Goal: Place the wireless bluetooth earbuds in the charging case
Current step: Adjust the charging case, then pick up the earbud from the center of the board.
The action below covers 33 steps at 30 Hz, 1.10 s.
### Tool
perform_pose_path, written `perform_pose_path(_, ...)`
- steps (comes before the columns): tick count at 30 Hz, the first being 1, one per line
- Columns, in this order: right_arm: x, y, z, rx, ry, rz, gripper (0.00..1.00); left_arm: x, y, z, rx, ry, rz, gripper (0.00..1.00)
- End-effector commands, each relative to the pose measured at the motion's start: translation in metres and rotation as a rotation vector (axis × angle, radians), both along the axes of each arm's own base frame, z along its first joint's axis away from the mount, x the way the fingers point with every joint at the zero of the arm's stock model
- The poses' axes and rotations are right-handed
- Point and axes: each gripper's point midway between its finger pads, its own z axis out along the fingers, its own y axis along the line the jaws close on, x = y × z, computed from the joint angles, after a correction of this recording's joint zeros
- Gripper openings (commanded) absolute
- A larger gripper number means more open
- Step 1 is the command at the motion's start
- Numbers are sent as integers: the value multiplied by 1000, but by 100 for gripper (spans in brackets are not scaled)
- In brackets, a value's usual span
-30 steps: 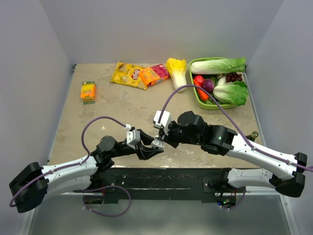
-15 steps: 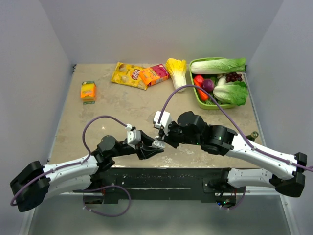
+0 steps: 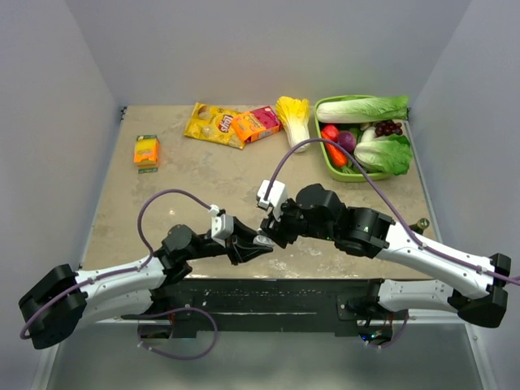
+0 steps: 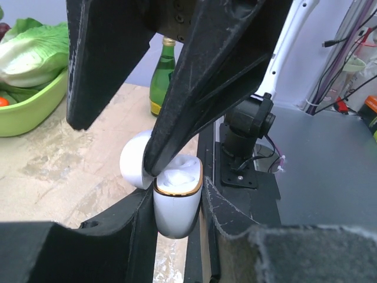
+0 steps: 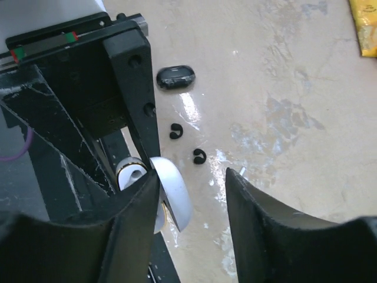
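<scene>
White links (image 3: 114, 286), black joints (image 3: 357, 227), textured black fingers (image 5: 277, 230) — looping purple cables (image 3: 173, 192).

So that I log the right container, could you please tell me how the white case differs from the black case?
The white case is clamped in the left gripper; the black case lies free on the table. The white case's lid is flipped open; the black case looks shut. The white case has a gold rim; the black case shows none. Both are small, rounded and glossy.
</scene>
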Motion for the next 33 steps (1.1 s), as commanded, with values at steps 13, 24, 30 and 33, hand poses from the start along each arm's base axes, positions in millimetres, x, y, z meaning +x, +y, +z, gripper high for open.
perform_pose_path(13, 58, -67, 28, 358, -43, -572, 75, 15, 43, 25, -198, -59, 226, 0)
perform_pose_path(24, 58, -60, -128, 187, 235, -689, 52, -3, 63, 5, -241, -26, 213, 0)
perform_pose_path(30, 67, -52, -161, 33, 227, -680, 41, -3, 62, 3, -223, -35, 210, 0)
perform_pose_path(33, 69, -52, -177, -29, 227, -682, 34, -4, 62, 0, -216, -30, 207, 0)
